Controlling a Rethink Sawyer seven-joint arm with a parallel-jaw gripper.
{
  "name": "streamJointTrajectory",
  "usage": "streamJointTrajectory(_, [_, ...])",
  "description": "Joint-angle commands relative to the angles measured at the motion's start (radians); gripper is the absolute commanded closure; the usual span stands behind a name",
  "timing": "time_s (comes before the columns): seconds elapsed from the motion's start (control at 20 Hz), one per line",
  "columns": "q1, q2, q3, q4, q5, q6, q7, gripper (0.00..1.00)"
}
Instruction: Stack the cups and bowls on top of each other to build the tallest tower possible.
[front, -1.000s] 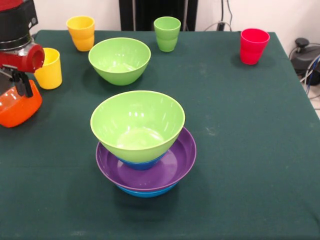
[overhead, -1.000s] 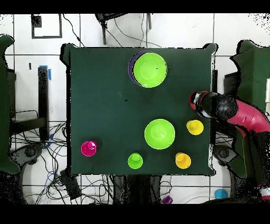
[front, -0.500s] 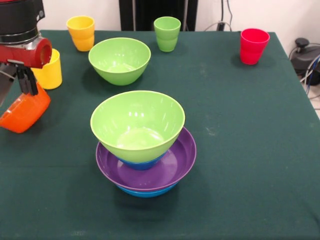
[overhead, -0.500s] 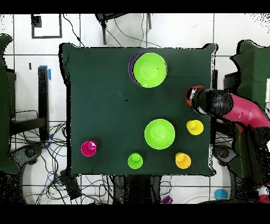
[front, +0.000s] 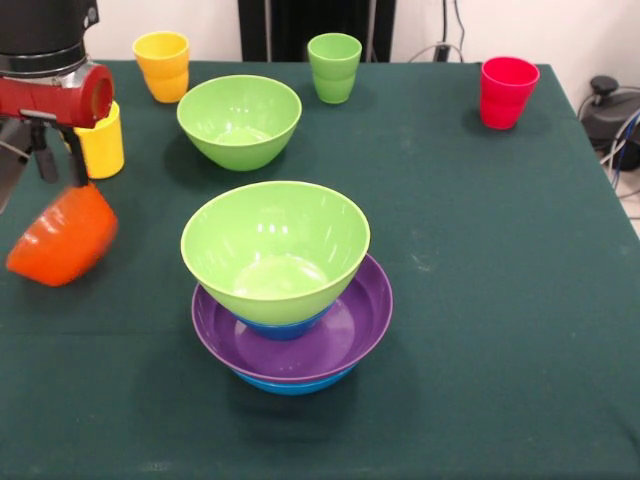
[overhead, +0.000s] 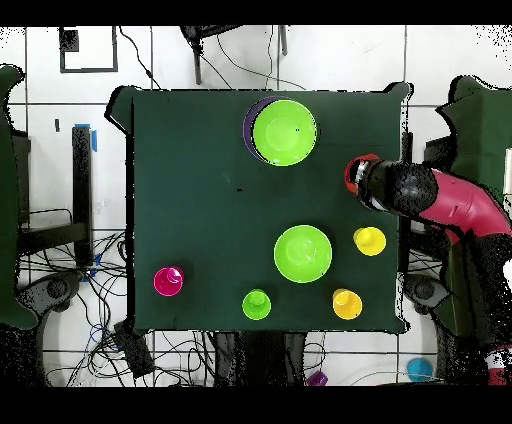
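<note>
**Orange bowl lifted beside the tower**

The gripper (front: 55, 165) was releasing the tilted small orange bowl (front: 62, 238), left of the tower (front: 285, 290) on the green table (front: 480, 300). A yellow cup (front: 100, 140) stood just behind; cables crossed the tiled floor (overhead: 60, 300).

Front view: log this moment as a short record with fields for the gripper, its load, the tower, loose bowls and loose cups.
gripper: jaws partly open at the small orange bowl's rim
small orange bowl: tilted, beside the tower
tower: light green bowl on top, small blue bowl, wide purple bowl, large blue bowl lowest
loose bowl: second light green bowl
loose cups: yellow cup, orange-yellow cup, light green cup, red cup
</note>
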Motion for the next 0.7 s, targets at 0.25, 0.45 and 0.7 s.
streamJointTrajectory(0.25, [0.027,0.075,0.052,-0.001,-0.024,0.033,-0.085,0.00])
streamJointTrajectory(0.45, [0.021,0.109,0.061,-0.041,-0.028,0.042,-0.112,0.00])
streamJointTrajectory(0.7, [0.013,0.086,0.065,-0.025,-0.021,0.060,-0.121,0.00])
